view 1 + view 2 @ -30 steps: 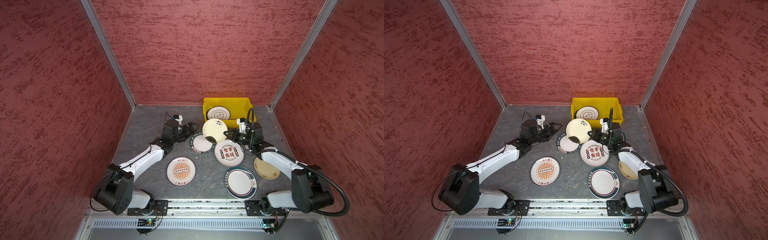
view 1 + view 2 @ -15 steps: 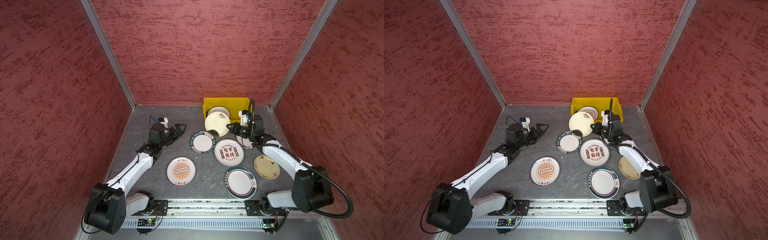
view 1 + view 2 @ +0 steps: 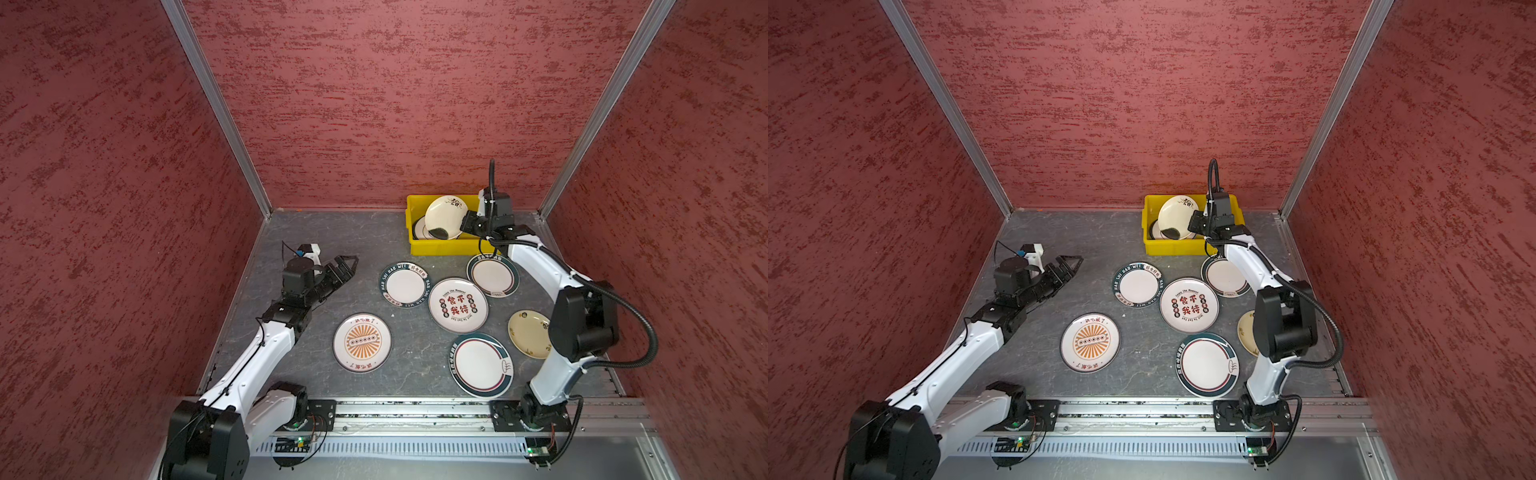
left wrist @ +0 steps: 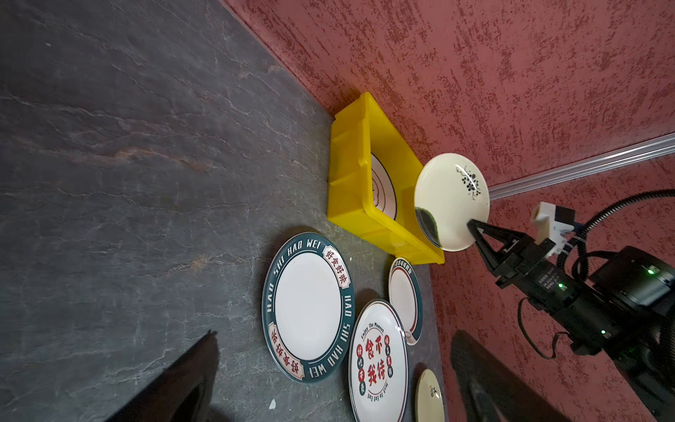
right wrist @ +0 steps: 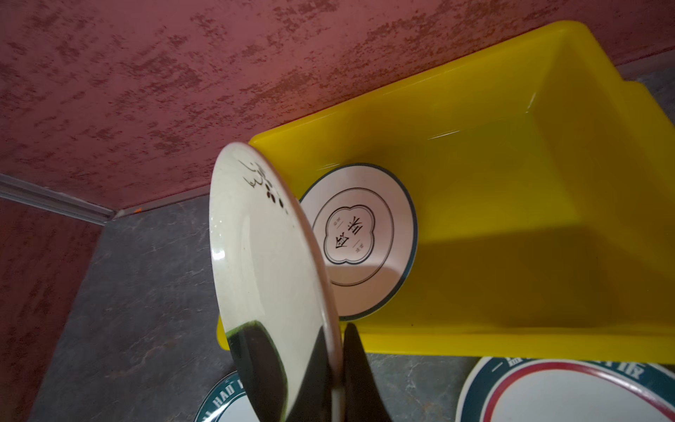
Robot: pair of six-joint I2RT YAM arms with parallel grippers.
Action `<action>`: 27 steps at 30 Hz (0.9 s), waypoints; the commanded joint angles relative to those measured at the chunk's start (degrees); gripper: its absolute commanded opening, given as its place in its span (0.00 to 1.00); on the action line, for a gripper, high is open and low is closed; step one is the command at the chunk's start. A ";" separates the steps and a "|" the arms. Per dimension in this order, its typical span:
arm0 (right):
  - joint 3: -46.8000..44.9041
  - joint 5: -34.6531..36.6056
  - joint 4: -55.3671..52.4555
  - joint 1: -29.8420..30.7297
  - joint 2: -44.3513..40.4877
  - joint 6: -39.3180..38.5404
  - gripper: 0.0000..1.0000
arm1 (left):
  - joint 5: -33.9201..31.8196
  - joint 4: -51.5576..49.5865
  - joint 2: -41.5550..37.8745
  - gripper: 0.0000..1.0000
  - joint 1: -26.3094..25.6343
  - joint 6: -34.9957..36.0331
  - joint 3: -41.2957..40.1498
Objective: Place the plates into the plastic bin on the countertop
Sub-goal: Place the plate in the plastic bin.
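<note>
One plate [image 5: 359, 237] already lies in the plastic bin [image 3: 440, 248]. R claw [image 3: 462, 225] is clamped on a cream plate [image 3: 444, 214], tilted above the bin, not yet let go. L claw [image 3: 348, 268] apart, empty. Six more, e.g. sunburst plate [image 3: 362, 342], left on the bench [image 3: 332, 232].

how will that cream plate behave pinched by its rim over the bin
Likely stiff: the cream plate holds its shape on edge in the right gripper. Its glossy glaze suggests it may slip or pivot. Probably breakable if dropped onto the teal-rimmed plate in the bin.
</note>
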 commanded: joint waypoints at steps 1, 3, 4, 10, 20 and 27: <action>6.06 5.68 -3.78 -0.84 3.82 -2.35 0.00 | -0.76 -1.11 -1.66 0.99 0.75 3.43 -1.08; 8.89 6.53 -4.43 -0.94 6.57 -2.41 0.00 | -1.06 -1.05 -1.85 0.99 0.89 4.23 -1.51; 10.50 7.10 -5.08 -1.05 8.12 -2.31 0.00 | -1.12 -1.09 -1.95 0.99 1.03 4.66 -1.68; 20.05 5.25 -8.93 -1.79 18.60 -2.35 0.00 | -0.76 1.21 -1.71 1.00 1.40 8.13 -3.42; 32.46 4.57 -15.44 -1.94 29.14 -1.05 0.00 | 2.15 9.75 -4.00 0.99 1.64 10.21 -8.79; 40.55 3.18 -21.88 -1.93 34.04 -0.73 0.01 | 2.41 10.80 -2.40 0.99 2.19 9.75 -11.58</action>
